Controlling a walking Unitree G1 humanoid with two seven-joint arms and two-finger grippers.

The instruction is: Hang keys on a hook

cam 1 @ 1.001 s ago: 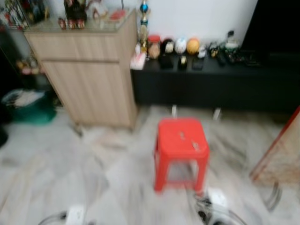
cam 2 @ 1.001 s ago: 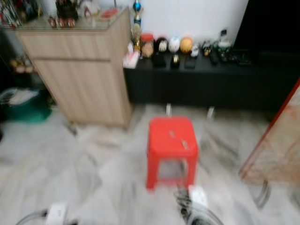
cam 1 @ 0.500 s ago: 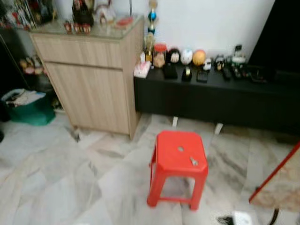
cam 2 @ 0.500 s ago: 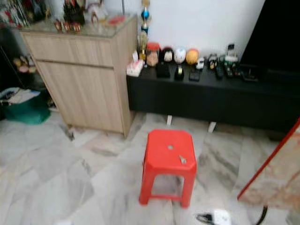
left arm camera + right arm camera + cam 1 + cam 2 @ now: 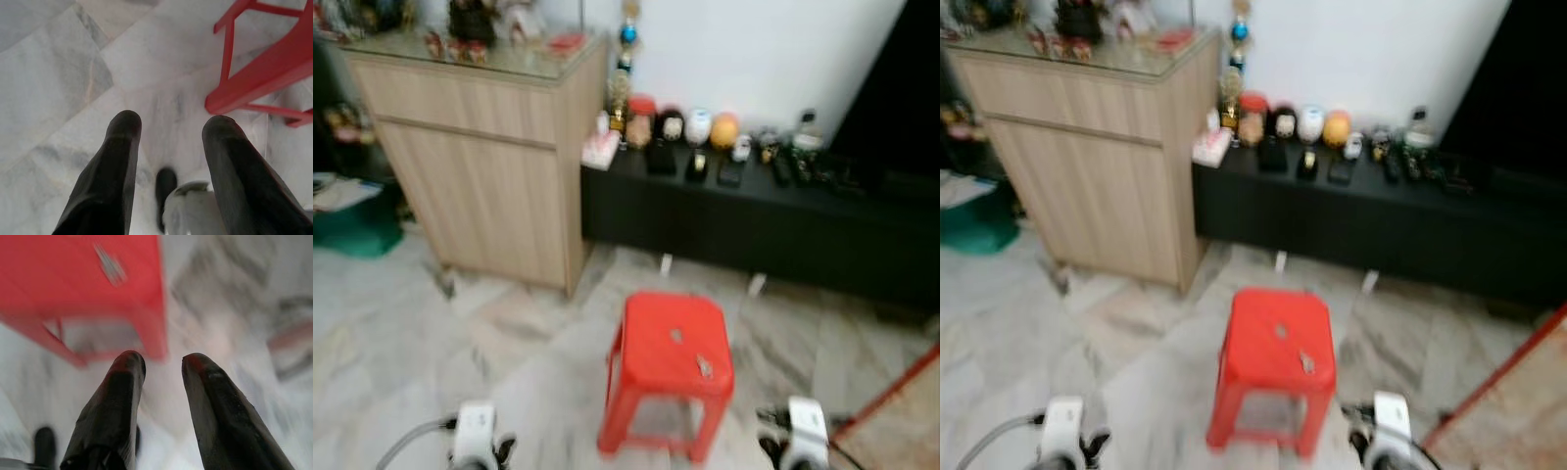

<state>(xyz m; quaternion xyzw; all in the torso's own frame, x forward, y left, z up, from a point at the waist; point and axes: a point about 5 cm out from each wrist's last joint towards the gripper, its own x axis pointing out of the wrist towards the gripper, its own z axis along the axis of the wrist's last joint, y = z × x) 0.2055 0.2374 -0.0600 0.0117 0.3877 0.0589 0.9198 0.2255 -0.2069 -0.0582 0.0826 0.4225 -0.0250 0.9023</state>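
On the marble floor before a black low cabinet [image 5: 773,211], the keys [image 5: 704,367] lie on the red stool [image 5: 671,348] ahead, nearer the empty, parted right gripper [image 5: 161,369] than the parted left gripper [image 5: 168,127].

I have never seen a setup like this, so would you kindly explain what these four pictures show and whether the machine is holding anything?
This is a walking humanoid robot with two arms. The two wide pictures come from a stereo camera on its head, looking forward and down. They show a red stool on a marble floor, with a small bunch of keys lying on its seat. Behind stand a wooden cabinet and a low black bench lined with small ornaments. The other two pictures come from wrist cameras looking along each hand's two black fingers. The left hand and the right hand are both open, hang above the floor beside the stool, and hold nothing.
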